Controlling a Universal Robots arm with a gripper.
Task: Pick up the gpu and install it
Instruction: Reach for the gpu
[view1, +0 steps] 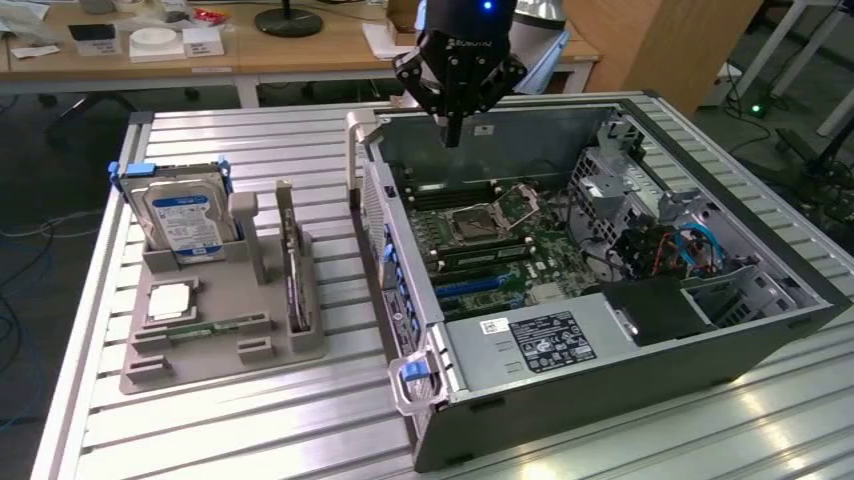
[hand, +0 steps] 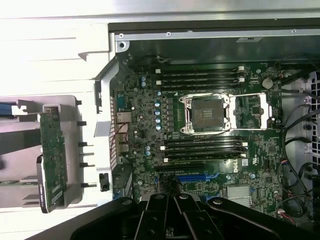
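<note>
Exterior view: the arm's fingers (view1: 453, 130) are hanging pressed tightly together, holding nothing, over the open computer case (view1: 641, 380), which is lying on its side on the slatted tabletop (view1: 267, 140). The gpu (view1: 291, 262) is standing on edge in a slot of the gray holder (view1: 200, 365) on the exterior view's left, just beside the case and well apart from the fingers. A hard drive (view1: 180, 220) with a blue-white label is standing upright in the same holder, farther toward the exterior view's left, and a memory stick (view1: 214, 326) is lying flat in the holder's base. In the wrist view the closed fingers (hand: 155, 215) are pointing down at the motherboard (hand: 140, 125), near its blue slot (hand: 190, 177), while the gpu (hand: 52, 155) is showing a green board face, sitting in the holder outside the case wall.
</note>
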